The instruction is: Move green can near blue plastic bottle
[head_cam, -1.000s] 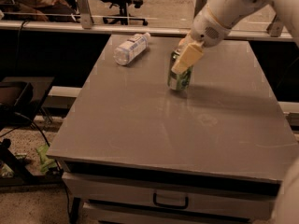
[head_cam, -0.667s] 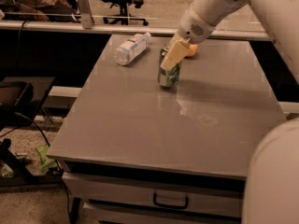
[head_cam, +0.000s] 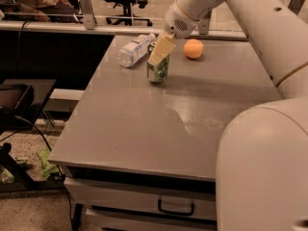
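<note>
Green can (head_cam: 159,74) is caught in the claw (head_cam: 156,60). The claw comes down from the upper right and its two fingers are pressed together on the top part of the can. One pale finger (head_cam: 161,49) lies slanted across the front of the can. The other finger is hidden behind it. The can stands up straight, and its bottom looks like it is on the grey table (head_cam: 144,124), near the far edge.

Just to the left of the can and a bit further back is the blue plastic bottle (head_cam: 134,50). It lies on its side, with its white cap pointing toward the claw. The can and the bottle are very close. I cannot tell if they touch.

To the right of the can sits a round orange fruit (head_cam: 193,48), near it but apart. The big white arm (head_cam: 250,18) reaches in from the right side.
</note>
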Robot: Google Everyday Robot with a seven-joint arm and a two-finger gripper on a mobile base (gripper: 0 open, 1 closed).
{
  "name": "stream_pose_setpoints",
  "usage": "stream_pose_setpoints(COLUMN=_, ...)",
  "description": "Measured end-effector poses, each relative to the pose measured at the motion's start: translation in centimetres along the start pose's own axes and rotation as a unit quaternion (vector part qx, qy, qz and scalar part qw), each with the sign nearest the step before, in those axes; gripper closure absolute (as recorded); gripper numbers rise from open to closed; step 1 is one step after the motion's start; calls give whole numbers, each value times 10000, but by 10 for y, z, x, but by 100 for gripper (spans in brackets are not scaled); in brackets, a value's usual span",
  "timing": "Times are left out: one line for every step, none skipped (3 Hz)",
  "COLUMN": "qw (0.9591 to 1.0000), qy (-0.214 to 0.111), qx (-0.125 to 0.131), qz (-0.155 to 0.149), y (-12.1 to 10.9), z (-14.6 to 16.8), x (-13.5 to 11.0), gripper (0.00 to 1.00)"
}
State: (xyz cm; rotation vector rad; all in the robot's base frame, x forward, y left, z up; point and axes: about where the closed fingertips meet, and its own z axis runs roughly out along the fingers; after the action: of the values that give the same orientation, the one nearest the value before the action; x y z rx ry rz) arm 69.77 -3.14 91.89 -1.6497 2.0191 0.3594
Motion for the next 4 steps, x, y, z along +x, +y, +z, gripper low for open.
stream_pose_setpoints(qw=10000, qy=-42, qx=64, qz=-17, y=-9, z=6, x=-18, gripper=100)
stream_pose_setpoints(qw=9999, qy=-79, qx=88, qz=-79, y=-14, z=13, x=-33, gripper=100)
stream_pose_setpoints(qw=9999, qy=-78, qx=114, qz=-93, y=-20, z=27, x=-42, gripper=74)
stream_pose_setpoints(qw=9999, qy=-124, qx=60, qz=-74, y=-22, z=37, x=-46, gripper=51)
